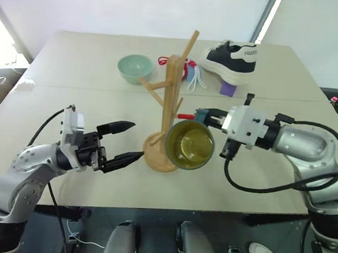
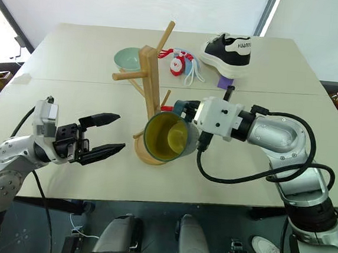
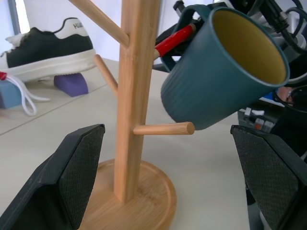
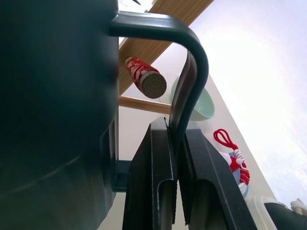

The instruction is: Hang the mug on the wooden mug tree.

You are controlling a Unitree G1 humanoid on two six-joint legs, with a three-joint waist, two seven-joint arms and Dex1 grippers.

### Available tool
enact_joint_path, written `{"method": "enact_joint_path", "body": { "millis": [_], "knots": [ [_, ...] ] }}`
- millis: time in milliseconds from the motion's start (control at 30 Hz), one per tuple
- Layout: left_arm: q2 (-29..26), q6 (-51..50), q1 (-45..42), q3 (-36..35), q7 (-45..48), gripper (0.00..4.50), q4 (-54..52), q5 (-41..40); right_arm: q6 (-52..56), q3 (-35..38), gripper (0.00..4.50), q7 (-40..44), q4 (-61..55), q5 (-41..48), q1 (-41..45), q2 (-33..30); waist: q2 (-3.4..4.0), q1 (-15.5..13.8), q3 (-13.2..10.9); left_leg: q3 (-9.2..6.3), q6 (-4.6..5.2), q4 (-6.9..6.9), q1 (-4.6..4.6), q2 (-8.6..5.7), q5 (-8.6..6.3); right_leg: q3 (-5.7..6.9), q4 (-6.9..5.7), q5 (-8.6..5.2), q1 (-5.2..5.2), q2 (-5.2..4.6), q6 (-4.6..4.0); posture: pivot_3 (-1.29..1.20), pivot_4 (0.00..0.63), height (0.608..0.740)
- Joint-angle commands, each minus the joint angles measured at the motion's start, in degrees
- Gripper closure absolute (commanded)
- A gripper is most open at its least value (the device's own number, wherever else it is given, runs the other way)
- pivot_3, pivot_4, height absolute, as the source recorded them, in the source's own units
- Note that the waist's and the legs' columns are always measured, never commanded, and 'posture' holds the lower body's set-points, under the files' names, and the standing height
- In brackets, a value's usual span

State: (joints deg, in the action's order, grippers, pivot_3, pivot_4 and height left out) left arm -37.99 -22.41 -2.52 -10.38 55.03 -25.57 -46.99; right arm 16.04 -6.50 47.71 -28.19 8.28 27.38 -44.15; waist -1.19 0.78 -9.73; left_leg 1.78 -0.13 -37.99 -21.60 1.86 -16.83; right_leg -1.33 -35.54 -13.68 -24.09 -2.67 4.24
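Observation:
The mug (image 1: pixel 190 145), teal-blue with a yellow-olive inside, hangs tilted in the air just right of the wooden mug tree (image 1: pixel 173 97), mouth turned toward me. My right gripper (image 4: pixel 176 139) is shut on the mug's loop handle (image 4: pixel 192 62). A red-tipped peg (image 4: pixel 146 79) of the tree shows through the handle loop; whether it reaches into the loop I cannot tell. My left gripper (image 1: pixel 137 140) is open, higher than the tree's round base (image 3: pixel 144 191) and just left of it, touching nothing. A bare lower peg (image 3: pixel 165 128) points under the mug.
At the back of the table (image 1: pixel 70 106) are a pale mint-green bowl (image 1: pixel 134 68), a red and white trinket (image 1: pixel 189 69), a black and white sneaker (image 1: pixel 231 60) and a purple block (image 1: pixel 228 88). The table's front edge runs nearer to me than both grippers.

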Motion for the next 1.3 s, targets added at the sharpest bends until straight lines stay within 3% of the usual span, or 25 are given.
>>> {"method": "enact_joint_path", "body": {
  "millis": [33,300,400,500,667,833,967,1100,1300],
  "knots": [
    [0.1,-0.8,-0.7,-1.2,-0.6,0.0,-2.7,-2.0,-0.5,-0.1,4.46,0.1,-0.1,-0.9,1.8,0.4,0.0,0.0,0.0,0.0,0.0,0.0,0.0,0.0,0.0,0.0,0.0,0.0,0.0,0.0,0.0,0.0,0.15,0.74],
    [0.6,-1.0,-0.5,-1.0,-0.9,0.0,-3.6,-2.4,0.0,-0.8,4.46,0.6,1.0,-1.2,2.6,0.9,0.0,-0.1,0.0,0.01,0.0,0.0,-0.01,0.0,0.0,0.0,0.01,0.0,0.0,0.0,0.0,0.0,0.15,0.74],
    [1.0,-1.1,-0.8,-0.6,-1.3,0.0,-3.8,-2.3,0.1,-0.4,3.5,0.5,1.1,-0.9,3.0,1.1,0.0,-0.1,0.0,0.0,0.0,0.0,-0.01,-0.01,0.0,0.0,0.01,0.0,0.0,0.0,0.0,0.0,0.15,0.74],
    [1.4,-1.3,-1.2,-0.2,-1.8,0.0,-4.0,-2.2,0.0,0.4,2.03,0.0,0.7,-1.1,3.3,1.0,0.0,0.0,0.0,0.0,0.0,0.0,0.0,-0.01,0.0,0.0,0.0,0.0,0.0,0.0,0.0,0.0,0.15,0.74],
    [2.6,-1.3,-1.9,0.4,-2.7,0.0,-3.4,-1.9,0.9,3.2,2.03,-0.2,-0.2,0.1,2.6,0.2,0.0,-0.1,0.0,0.0,0.0,0.0,-0.01,-0.01,0.0,0.0,0.0,0.0,0.0,0.01,0.0,0.0,0.15,0.74],
    [5.3,-0.5,-1.8,-0.7,-4.9,0.0,0.1,-0.5,4.2,12.6,2.03,-0.1,-0.7,5.9,-2.6,-0.9,-0.01,-0.3,0.0,-0.02,0.0,0.0,-0.02,-0.02,0.0,0.0,0.05,0.0,0.06,0.0,0.0,0.0,0.15,0.74],
    [8.6,4.6,-0.9,-1.8,-8.2,0.0,5.3,5.2,6.3,19.6,2.03,-3.1,2.2,12.3,-10.2,4.4,-0.06,-0.1,0.0,-0.02,0.0,0.0,0.02,-0.03,0.0,0.0,0.08,0.0,0.11,0.01,0.01,0.0,0.15,0.74],
    [12.1,9.6,-0.7,-1.9,-15.8,0.0,11.9,13.9,1.6,21.6,2.03,-9.5,8.4,12.6,-16.9,13.9,-0.06,0.0,0.0,-0.03,0.01,0.01,0.18,-0.01,0.0,-0.01,0.06,0.0,0.25,0.07,0.0,0.0,0.15,0.74],
    [16.4,10.1,-1.2,-1.3,-30.3,0.0,18.6,24.7,-7.4,21.3,2.03,-17.3,18.7,9.9,-20.3,25.3,-0.03,0.0,0.0,-0.05,0.0,-0.02,0.21,0.0,0.0,-0.02,-0.03,0.02,0.26,0.06,0.02,0.0,0.15,0.74]
  ]
}}
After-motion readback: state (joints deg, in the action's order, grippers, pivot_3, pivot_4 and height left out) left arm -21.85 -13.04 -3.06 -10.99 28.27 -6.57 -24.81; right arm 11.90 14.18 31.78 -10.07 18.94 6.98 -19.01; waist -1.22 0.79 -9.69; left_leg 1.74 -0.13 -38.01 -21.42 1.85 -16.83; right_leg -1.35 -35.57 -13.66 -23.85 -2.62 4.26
